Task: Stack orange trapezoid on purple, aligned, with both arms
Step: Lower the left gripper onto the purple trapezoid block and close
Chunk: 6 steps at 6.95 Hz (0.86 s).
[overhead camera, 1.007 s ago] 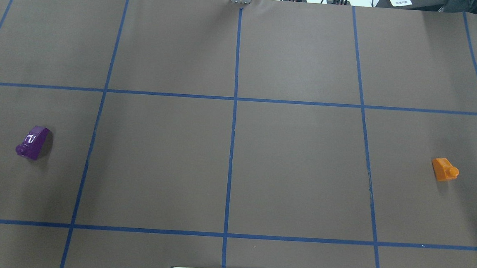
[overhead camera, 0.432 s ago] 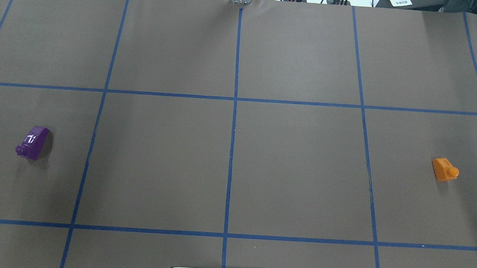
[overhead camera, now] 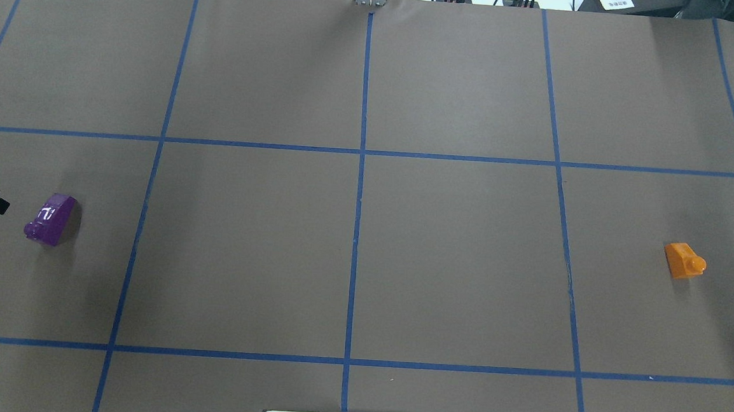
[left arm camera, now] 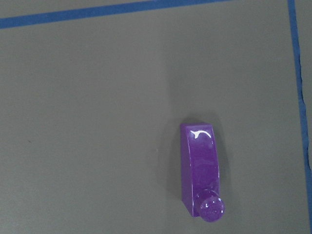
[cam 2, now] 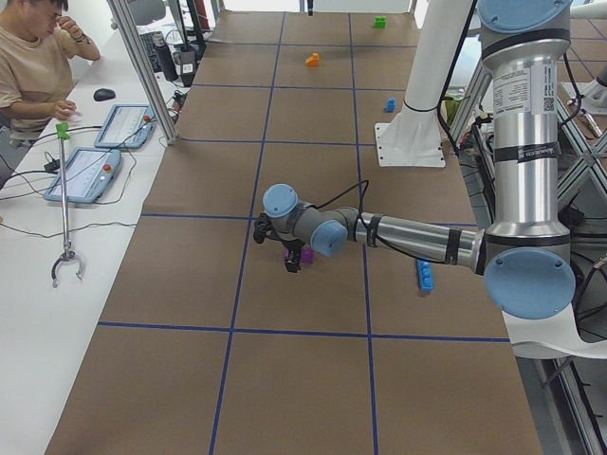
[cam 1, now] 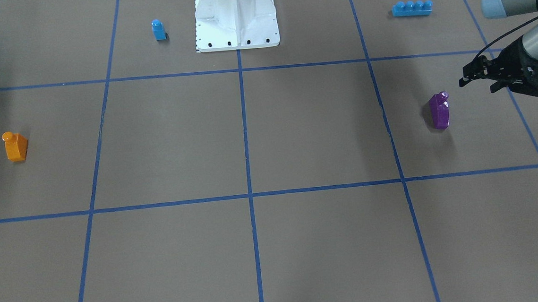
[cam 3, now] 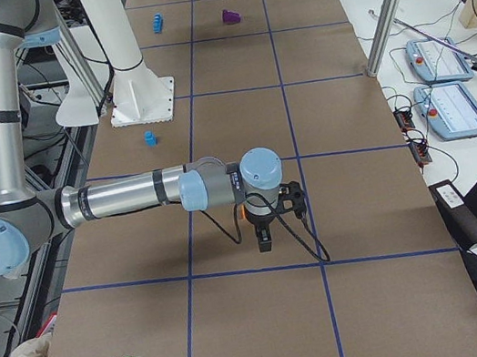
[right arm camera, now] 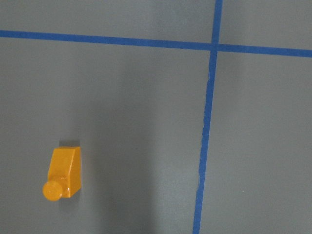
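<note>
On the brown blue-taped table [overhead camera: 351, 262], as seen from overhead, the grey-silver left arm [cam 2: 417, 237] is stretched toward nine o'clock and the grey-silver right arm [cam 3: 122, 199] toward three o'clock. The left gripper [cam 1: 463, 76] appears to have its jaws apart. The right gripper [cam 3: 265, 240] is apart too.

The small glossy purple sloped plastic block [overhead camera: 52, 218] stands at nine o'clock, with the left gripper near it at its own nine o'clock, not touching. The small glossy orange plastic trapezoid block [overhead camera: 684, 260] stands well apart at three o'clock, unheld.

A jaw pressed on a glossy slope could squeeze a block out. A low approach could topple the purple one. Mismatched slopes would spoil the alignment.
</note>
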Available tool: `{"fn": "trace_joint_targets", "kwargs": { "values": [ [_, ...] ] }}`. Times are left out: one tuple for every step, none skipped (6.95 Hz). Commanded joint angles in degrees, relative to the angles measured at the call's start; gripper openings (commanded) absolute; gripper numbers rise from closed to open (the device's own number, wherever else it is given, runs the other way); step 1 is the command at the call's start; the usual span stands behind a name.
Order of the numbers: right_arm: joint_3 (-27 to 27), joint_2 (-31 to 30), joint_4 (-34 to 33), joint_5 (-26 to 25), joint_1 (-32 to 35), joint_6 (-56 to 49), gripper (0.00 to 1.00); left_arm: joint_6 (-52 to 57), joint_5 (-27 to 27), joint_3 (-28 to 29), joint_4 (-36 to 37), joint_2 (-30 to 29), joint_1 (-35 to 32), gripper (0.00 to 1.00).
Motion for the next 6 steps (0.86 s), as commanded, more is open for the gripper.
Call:
{"fn": "trace_joint_targets", "kwargs": {
  "values": [
    [0.0,0.0,0.0,0.0,-0.1,0.0,1.0,-4.2,2.3,1.1,-0.4,-1.9,4.6,1.0],
    [-0.1,0.0,0.0,-0.1,-0.1,0.0,1.0,-7.6,4.1,1.6,-0.4,-3.6,7.2,0.99],
    [-0.4,0.0,0.0,0.0,-0.1,0.0,1.0,-7.8,5.9,2.0,-0.4,-3.5,7.6,0.97],
    [-0.4,0.0,0.0,0.0,-0.1,0.0,1.0,-7.9,6.2,2.3,-0.4,-3.5,8.2,0.97],
    [-0.4,0.0,0.0,0.0,-0.2,0.0,1.0,-7.9,8.1,2.9,-0.6,-3.8,9.7,0.87],
    [-0.6,0.0,-0.1,0.0,-0.2,-0.1,1.0,-7.9,8.1,3.0,-0.6,-3.8,9.8,0.68]
  ]
}}
